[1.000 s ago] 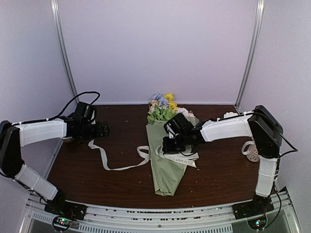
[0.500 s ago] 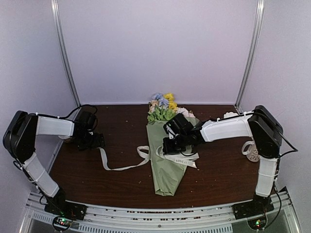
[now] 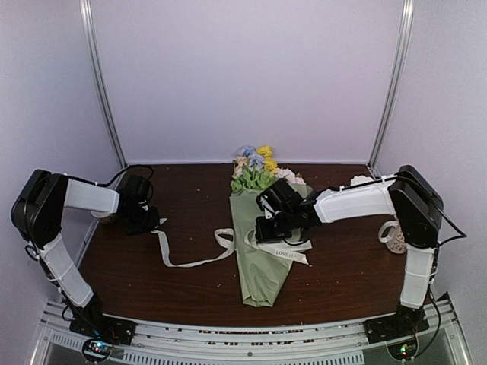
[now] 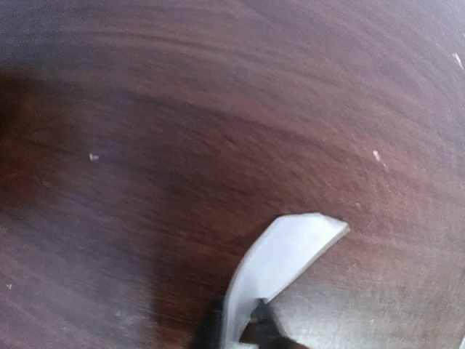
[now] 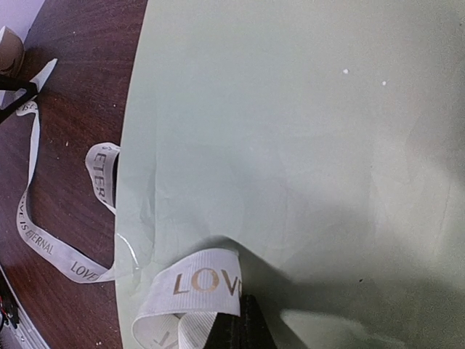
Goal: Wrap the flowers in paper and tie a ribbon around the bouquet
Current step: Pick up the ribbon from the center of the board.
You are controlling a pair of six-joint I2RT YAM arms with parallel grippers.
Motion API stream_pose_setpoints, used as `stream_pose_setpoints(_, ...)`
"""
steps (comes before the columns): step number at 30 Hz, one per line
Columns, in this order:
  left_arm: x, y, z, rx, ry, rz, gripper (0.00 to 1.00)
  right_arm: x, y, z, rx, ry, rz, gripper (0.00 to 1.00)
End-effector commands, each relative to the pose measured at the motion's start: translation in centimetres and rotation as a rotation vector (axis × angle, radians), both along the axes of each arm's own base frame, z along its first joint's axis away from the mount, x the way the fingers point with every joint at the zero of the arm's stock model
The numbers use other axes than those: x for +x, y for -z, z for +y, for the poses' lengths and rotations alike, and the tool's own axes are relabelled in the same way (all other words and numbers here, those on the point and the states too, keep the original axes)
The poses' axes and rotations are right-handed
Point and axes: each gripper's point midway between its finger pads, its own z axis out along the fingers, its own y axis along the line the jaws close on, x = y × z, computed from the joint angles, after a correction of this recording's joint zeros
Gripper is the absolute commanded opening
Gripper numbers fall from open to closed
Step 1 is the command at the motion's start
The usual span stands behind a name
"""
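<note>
Since the left fingers [image 4: 267,333] pinch only the tip of the ribbon [image 3: 190,261] near the surface's [image 3: 342,274] left edge, and the right fingers [image 5: 240,329] clamp it atop the bouquet [image 3: 262,258] lying mid-surface, a hard pull could free the tip or drag the bouquet askew.

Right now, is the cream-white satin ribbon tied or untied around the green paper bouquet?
Untied: one end of the ribbon lies apart, pinched by the left gripper; no knot shows on the bouquet.
</note>
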Motion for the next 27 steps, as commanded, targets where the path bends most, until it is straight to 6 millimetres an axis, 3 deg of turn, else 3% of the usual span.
stream_pose_setpoints(1, -0.5, 0.2, -0.5, -0.044, 0.022, -0.005, 0.0, -0.6, -0.4, -0.7, -0.016, 0.004, -0.007, 0.0)
stream_pose_setpoints(4, -0.7, -2.0, -1.2, -0.097, 0.041, -0.084, 0.0, -0.6, -0.6, -0.6, -0.007, -0.001, -0.01, 0.0)
stream_pose_setpoints(8, -1.4, -8.6, -4.0, -0.146, 0.153, -0.26, 0.0, -0.5, -1.0, -0.4, 0.005, -0.004, -0.012, 0.0)
stream_pose_setpoints(12, -4.0, -18.8, -10.7, -0.112, 0.43, -0.559, 0.0, -0.4, -1.6, 0.1, 0.035, -0.012, -0.01, 0.0)
stream_pose_setpoints(15, -8.5, -26.5, -17.4, -0.228, 0.732, -0.786, 0.0, -0.2, -2.1, 0.5, 0.069, -0.013, -0.006, 0.0)
stream_pose_setpoints(17, -11.5, -29.9, -20.8, -0.293, 0.912, -0.871, 0.0, 0.1, -2.6, 0.8, 0.098, -0.01, -0.007, 0.0)
stream_pose_setpoints(19, -13.7, -30.9, -23.9, -0.304, 1.062, -0.9, 0.0, 0.4, -3.2, 1.1, 0.137, -0.007, -0.002, 0.0)
stream_pose_setpoints(21, -14.5, -30.0, -26.2, -0.351, 1.152, -0.863, 0.0, 0.6, -3.8, 1.2, 0.164, 0.008, -0.001, 0.06)
stream_pose_setpoints(27, -13.3, -26.4, -30.9, -0.532, 1.172, -0.73, 0.0, 1.5, -5.5, 1.0, 0.267, 0.073, -0.005, 0.26)
